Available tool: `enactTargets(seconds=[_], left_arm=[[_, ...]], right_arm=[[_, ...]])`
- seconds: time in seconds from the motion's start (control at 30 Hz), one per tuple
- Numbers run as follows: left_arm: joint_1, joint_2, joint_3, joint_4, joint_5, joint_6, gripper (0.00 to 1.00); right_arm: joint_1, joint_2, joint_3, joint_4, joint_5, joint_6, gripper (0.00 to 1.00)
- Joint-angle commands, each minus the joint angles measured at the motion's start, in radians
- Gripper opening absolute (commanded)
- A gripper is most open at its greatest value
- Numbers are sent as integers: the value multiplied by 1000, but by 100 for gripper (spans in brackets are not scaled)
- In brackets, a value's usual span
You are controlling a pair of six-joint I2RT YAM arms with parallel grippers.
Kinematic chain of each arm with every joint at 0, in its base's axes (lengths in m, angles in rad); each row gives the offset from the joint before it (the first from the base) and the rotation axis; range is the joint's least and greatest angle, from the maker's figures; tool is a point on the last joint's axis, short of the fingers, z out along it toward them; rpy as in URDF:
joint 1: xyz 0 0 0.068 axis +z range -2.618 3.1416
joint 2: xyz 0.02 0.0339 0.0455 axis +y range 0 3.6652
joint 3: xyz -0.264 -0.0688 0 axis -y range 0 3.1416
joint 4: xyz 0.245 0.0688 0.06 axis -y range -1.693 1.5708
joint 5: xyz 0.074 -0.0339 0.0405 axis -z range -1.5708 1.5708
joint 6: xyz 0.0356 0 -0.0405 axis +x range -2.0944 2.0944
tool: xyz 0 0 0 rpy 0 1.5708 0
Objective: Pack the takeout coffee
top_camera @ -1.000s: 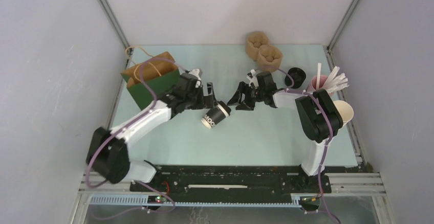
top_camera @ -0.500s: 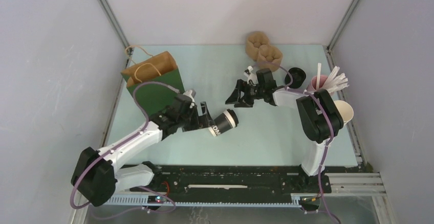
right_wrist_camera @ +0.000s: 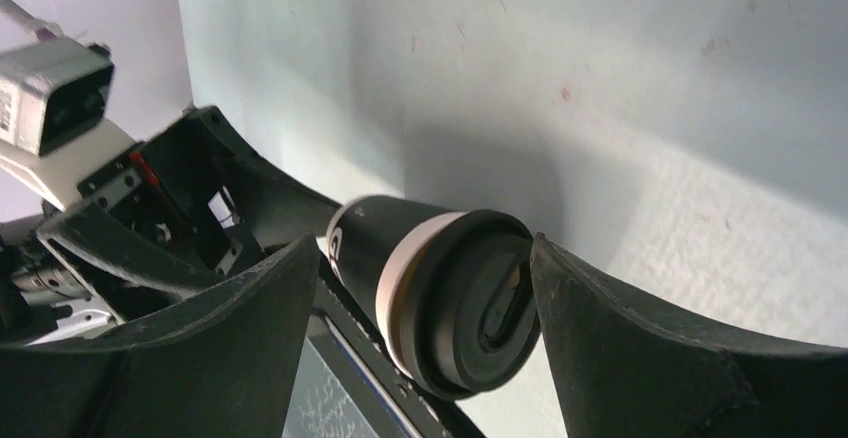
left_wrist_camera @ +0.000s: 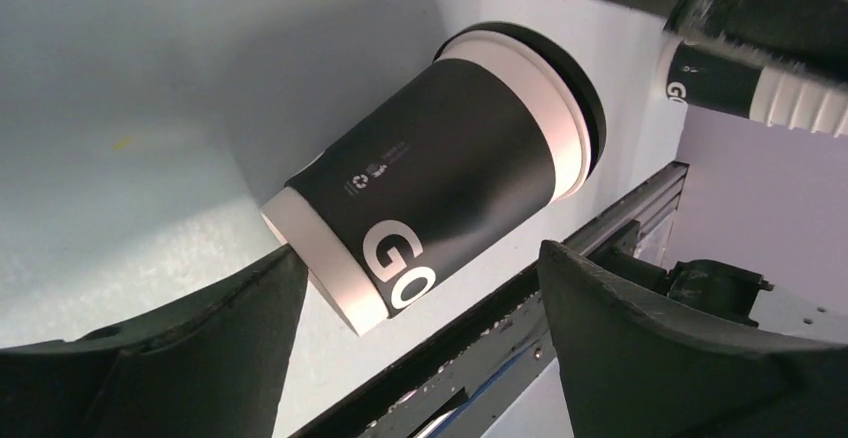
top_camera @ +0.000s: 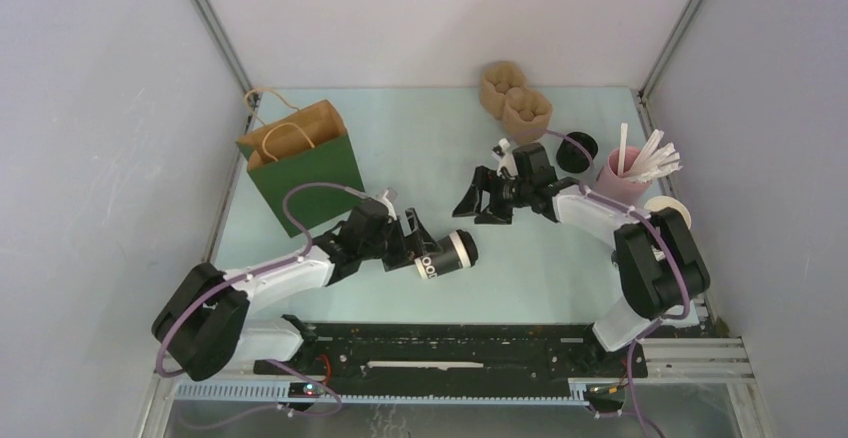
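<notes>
The takeout coffee [top_camera: 447,254], a dark-and-white paper cup with a black lid, lies on its side on the table, lid pointing right. My left gripper [top_camera: 417,248] is open just behind the cup's base. In the left wrist view the cup [left_wrist_camera: 440,178] lies between the wide-spread fingers [left_wrist_camera: 640,348], its base next to the left one. My right gripper [top_camera: 477,200] is open and empty, above the table behind the cup. In the right wrist view the cup's lid [right_wrist_camera: 480,308] faces the camera between the parted fingers. The green-and-brown paper bag [top_camera: 300,158] stands at the far left.
A cardboard cup carrier [top_camera: 515,98] sits at the back. A loose black lid [top_camera: 577,148], a pink cup of white straws [top_camera: 632,168] and a stack of lidless paper cups [top_camera: 668,213] stand along the right edge. The black base rail [top_camera: 450,343] runs along the near edge.
My left arm has swung toward the near edge, its gripper still open. My right gripper has shifted slightly right.
</notes>
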Motion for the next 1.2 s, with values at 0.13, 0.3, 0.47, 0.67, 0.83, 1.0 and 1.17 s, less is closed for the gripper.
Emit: enactTargets(seconds=[0.13, 0.3, 0.47, 0.67, 0.83, 1.0, 1.17], left_arm=[[-6, 42, -29, 128, 25, -34, 83], [-22, 81, -26, 183, 53, -64, 80], [-39, 91, -18, 246, 60, -83, 78], [-51, 181, 72, 308, 84, -81, 71], [-80, 326, 187, 411, 132, -114, 66], [-103, 457, 262, 528, 163, -177, 62], [-135, 512, 284, 609, 180, -219, 61]], right_arm=[[37, -120, -125, -55, 20, 5, 82], [101, -191, -190, -1, 61, 103, 77], [181, -282, -205, 14, 179, 159, 68], [263, -399, -186, -112, 380, 109, 55], [353, -422, -86, -308, 584, 20, 53], [436, -443, -50, -423, 763, 3, 53], [480, -442, -13, -503, 895, 5, 53]])
